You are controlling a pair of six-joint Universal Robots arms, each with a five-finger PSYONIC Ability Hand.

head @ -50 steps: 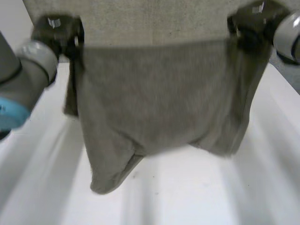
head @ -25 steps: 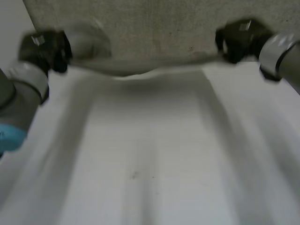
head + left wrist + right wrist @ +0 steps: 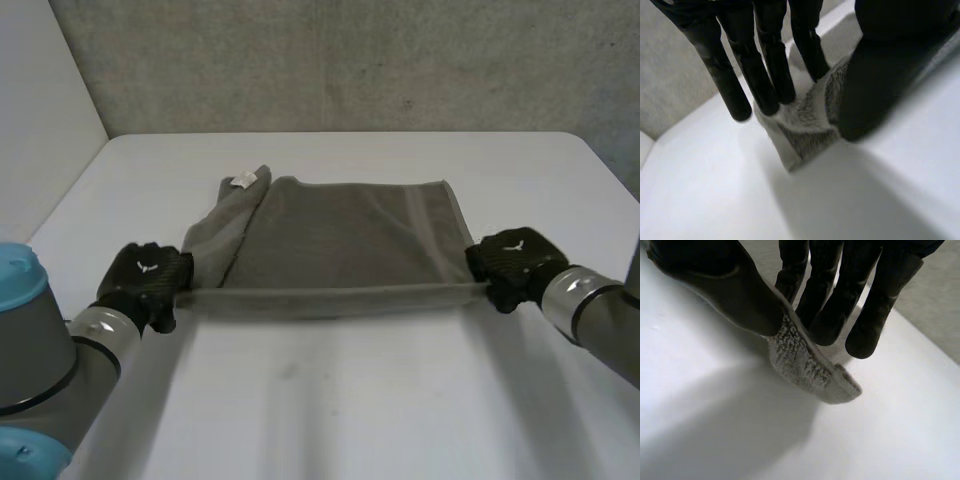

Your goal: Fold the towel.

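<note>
Where towel (image 3: pixel 340 235) lies on table (image 3: pixel 350 400), wall (image 3: pixel 350 60) beyond.

Lab-like test bench: white table (image 3: pixel 350 400), grey wall (image 3: pixel 350 60).

The left hand (image 3: pixel 148 280) and right hand (image 3: pixel 512 262) are black, each back bearing a small white mark. Silver wrist rings (image 3: pixel 572 290) join grey arms (image 3: pixel 45 360); two light-blue caps (image 3: pixel 15 268).

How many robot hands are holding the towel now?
2. The left hand pinches the towel at its near left corner; the right hand pinches its near right corner.
</note>
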